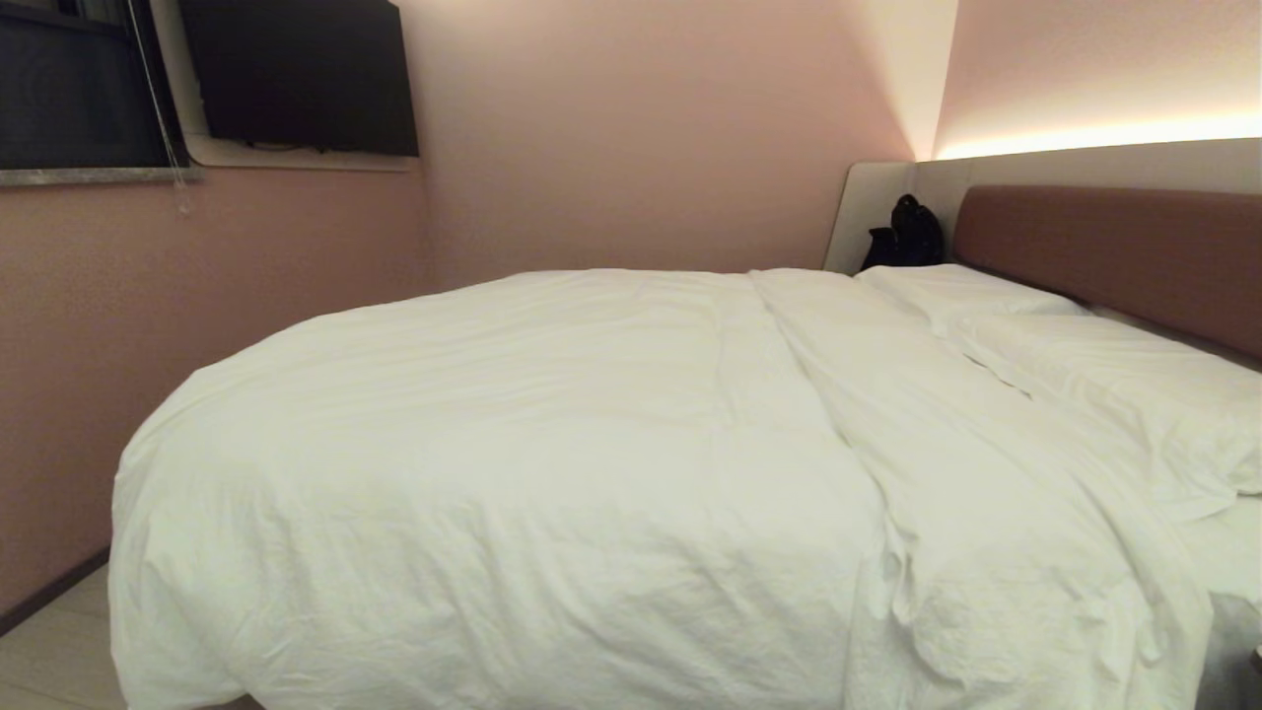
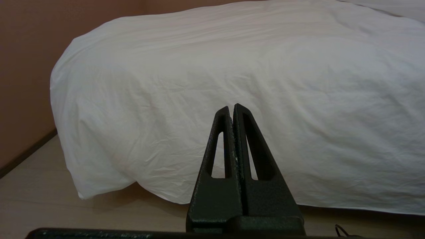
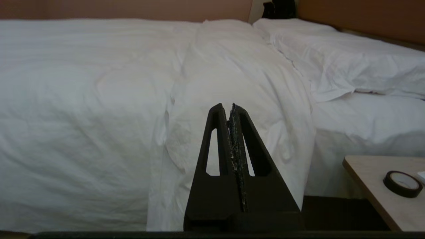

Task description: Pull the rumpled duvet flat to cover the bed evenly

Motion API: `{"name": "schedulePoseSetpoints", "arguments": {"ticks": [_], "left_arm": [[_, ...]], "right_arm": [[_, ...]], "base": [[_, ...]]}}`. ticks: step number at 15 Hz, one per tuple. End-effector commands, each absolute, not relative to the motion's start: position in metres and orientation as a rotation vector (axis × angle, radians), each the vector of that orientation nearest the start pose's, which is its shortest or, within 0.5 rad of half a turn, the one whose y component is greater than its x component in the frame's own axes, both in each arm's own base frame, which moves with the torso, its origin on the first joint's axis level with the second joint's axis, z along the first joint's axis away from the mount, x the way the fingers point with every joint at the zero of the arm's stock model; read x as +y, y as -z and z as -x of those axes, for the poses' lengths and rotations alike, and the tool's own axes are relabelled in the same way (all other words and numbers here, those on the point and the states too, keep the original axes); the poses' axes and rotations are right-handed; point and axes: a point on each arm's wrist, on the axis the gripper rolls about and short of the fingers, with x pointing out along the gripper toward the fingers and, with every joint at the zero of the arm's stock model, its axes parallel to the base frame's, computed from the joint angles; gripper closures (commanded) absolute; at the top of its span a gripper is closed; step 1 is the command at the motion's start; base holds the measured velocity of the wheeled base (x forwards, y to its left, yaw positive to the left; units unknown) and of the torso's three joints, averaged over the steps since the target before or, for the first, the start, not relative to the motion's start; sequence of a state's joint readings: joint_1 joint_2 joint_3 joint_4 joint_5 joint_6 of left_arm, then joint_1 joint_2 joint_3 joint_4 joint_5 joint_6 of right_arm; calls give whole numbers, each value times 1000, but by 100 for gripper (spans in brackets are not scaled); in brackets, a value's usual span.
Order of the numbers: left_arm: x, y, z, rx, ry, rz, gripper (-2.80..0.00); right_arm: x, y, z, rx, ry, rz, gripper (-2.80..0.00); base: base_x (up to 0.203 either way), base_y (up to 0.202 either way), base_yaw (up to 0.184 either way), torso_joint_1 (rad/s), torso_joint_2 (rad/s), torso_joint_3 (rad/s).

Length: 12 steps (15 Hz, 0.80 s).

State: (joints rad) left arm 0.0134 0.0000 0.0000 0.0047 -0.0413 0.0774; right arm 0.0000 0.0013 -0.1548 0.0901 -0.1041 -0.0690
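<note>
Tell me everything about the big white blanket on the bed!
The thick, puffy white cotton-looking duvet is softly wrinkled and spread over most of the wide white-sheeted bed. Its near side hangs almost to the floor. A folded ridge runs across it near the two white rectangular pillows. Neither end effector touches it.

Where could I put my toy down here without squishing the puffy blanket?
The small wooden table beside the bed has bare room next to the tape roll. The floor between duvet and wall is free. Pillows crowd the headboard end.
</note>
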Motion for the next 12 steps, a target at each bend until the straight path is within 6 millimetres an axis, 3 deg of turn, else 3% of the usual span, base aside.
{"name": "schedulePoseSetpoints", "arguments": {"ticks": [1, 9, 12], "left_arm": [[-1, -75, 23, 5, 29, -77, 0], [-1, -75, 23, 5, 28, -78, 0], [-1, -75, 23, 5, 28, -75, 0]], "right_arm": [[-2, -95, 32, -16, 110, 79, 0], [-2, -86, 29, 16, 95, 85, 0], [0, -84, 28, 20, 6, 87, 0]], "base": [[0, 0, 0, 0, 0, 0], [0, 0, 0, 0, 0, 0], [0, 0, 0, 0, 0, 0]]}}
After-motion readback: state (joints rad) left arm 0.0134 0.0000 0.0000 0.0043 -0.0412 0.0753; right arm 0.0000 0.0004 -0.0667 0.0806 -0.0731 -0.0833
